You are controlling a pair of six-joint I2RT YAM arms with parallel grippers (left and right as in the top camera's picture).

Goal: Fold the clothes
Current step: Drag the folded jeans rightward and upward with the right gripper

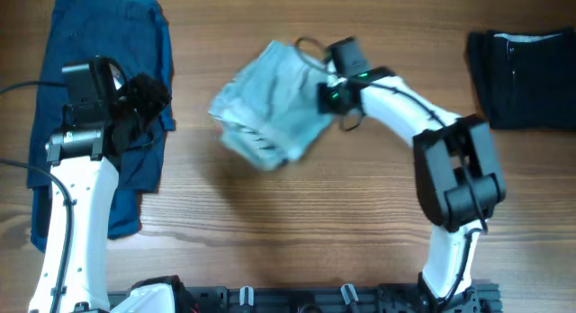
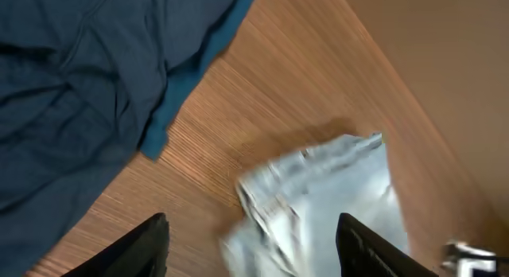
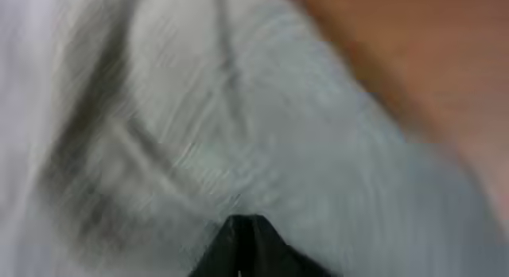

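The pale denim shorts (image 1: 268,102) lie bunched in a folded bundle at the table's middle, blurred at their lower left. My right gripper (image 1: 315,77) is at their upper right edge. In the right wrist view its fingertips (image 3: 245,223) are pressed together against the pale fabric (image 3: 199,110), which fills that view. My left gripper (image 1: 148,99) hovers open over the right edge of a blue garment (image 1: 99,43) spread at the far left. Nothing sits between the fingers of the left gripper (image 2: 253,221); the shorts (image 2: 318,197) lie ahead of them, apart from the blue cloth (image 2: 71,86).
A dark navy garment (image 1: 522,75) lies folded at the back right. Bare wooden table (image 1: 270,223) shows between the garments and along the front. The arm bases stand at the front edge.
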